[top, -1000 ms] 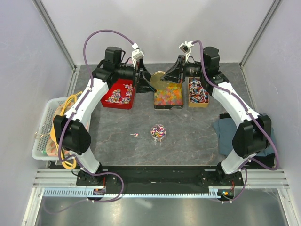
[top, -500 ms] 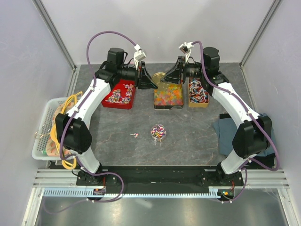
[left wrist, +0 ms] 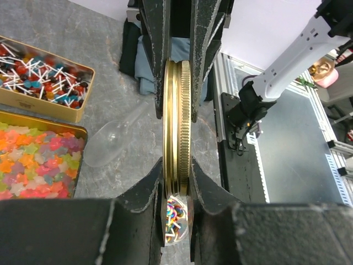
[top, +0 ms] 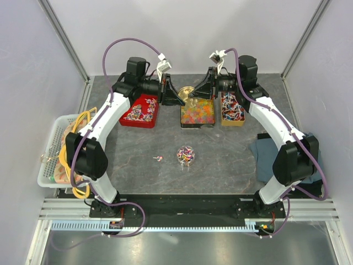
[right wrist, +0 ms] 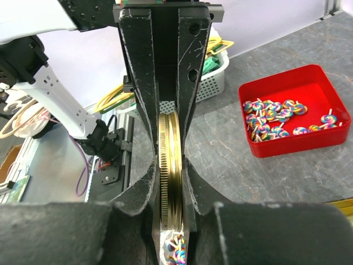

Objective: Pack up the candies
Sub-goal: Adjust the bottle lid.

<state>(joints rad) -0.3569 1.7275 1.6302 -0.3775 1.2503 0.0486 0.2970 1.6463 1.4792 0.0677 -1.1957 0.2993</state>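
A gold screw lid (top: 186, 91) hangs on edge above the back of the table, held from both sides. My left gripper (top: 175, 95) is shut on its left rim, my right gripper (top: 198, 91) on its right rim. In the left wrist view the lid (left wrist: 177, 121) stands between my own fingers (left wrist: 177, 179), with the right gripper (left wrist: 179, 49) opposite. The right wrist view shows the lid (right wrist: 170, 165) the same way. A small clear jar (top: 185, 155) of candies stands mid-table. One loose candy (top: 159, 158) lies to its left.
A red tray (top: 140, 112) of candies, a gold tin of gummies (top: 198, 113) and a gold tin of candies (top: 232, 109) line the back. A clear scoop (left wrist: 110, 142) lies by the tins. A white basket (top: 55, 152) stands left, a blue cloth (top: 265, 154) right.
My left gripper shut on the lid's rim. My right gripper kept holding the lid in place.
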